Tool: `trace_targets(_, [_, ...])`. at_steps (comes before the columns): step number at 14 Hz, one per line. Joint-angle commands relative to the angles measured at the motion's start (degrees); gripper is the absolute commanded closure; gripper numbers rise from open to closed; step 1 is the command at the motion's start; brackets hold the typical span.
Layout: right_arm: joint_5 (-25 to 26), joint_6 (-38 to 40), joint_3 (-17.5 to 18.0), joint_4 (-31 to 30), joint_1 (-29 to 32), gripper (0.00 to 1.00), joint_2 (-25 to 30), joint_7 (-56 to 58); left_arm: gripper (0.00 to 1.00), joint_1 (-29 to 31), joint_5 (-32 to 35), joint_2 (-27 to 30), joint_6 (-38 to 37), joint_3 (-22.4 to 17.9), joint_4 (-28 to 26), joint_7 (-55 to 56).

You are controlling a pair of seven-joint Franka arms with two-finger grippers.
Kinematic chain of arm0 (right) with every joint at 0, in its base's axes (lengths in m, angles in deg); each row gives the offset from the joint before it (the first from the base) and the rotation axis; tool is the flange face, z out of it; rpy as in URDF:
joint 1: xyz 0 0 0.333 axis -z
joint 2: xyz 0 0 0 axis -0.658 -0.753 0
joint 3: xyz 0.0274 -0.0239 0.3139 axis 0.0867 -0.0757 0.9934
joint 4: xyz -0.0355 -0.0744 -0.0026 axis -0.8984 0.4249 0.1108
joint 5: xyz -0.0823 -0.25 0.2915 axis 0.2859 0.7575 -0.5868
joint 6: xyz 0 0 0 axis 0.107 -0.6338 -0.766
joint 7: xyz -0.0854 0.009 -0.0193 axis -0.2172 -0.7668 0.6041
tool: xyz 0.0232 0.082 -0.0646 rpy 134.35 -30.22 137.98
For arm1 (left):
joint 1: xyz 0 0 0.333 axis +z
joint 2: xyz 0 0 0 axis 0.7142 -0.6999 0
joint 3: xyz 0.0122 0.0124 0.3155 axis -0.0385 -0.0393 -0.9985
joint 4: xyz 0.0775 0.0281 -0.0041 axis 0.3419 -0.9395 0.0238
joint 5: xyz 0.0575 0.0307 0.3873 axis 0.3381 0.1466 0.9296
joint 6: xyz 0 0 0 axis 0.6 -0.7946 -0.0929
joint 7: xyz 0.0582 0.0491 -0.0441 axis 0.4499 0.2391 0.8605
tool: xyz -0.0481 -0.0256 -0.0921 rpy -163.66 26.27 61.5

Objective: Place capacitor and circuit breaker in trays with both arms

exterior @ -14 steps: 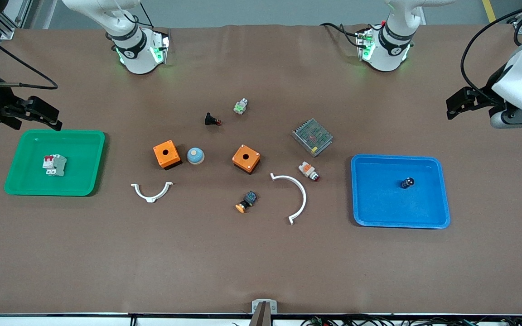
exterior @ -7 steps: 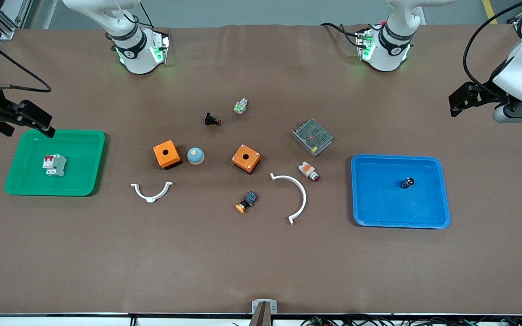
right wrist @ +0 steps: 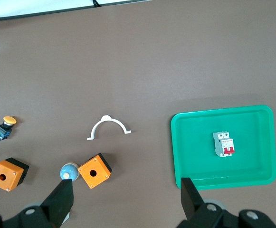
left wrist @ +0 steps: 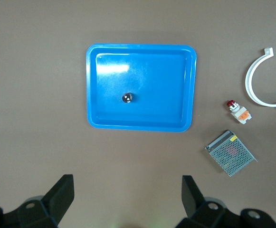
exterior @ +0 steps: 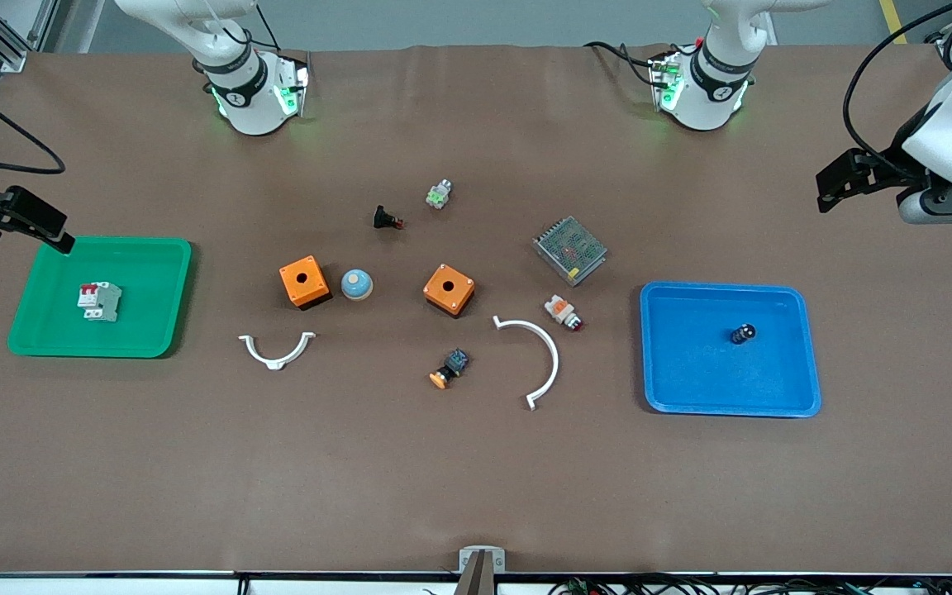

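The capacitor (exterior: 743,333), a tiny black cylinder with a silvery top, stands in the blue tray (exterior: 666,388); it also shows in the left wrist view (left wrist: 127,98). The circuit breaker (exterior: 99,301), white with red levers, lies in the green tray (exterior: 154,330); the right wrist view shows it too (right wrist: 224,144). My left gripper (exterior: 831,194) is open and empty, high over the table near the left arm's end. My right gripper (exterior: 38,223) is open and empty, high over the edge of the green tray at the right arm's end.
In the table's middle lie two orange boxes (exterior: 304,282) (exterior: 449,289), a blue dome button (exterior: 356,284), two white curved brackets (exterior: 276,351) (exterior: 538,357), a metal mesh power supply (exterior: 569,249), a white-and-orange button (exterior: 564,312) and several small parts.
My right gripper has drawn back from over the green tray toward the table's end. My left gripper has risen slightly near the table's other end. The capacitor and circuit breaker have not moved.
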Motion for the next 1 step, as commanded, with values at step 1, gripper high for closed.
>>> trace_targets(1, [0.51,0.9,-0.2,1.13,0.72,0.0,-0.08,0.02,0.0,0.31,-0.98,0.6,-1.27,0.01,0.69,-0.93])
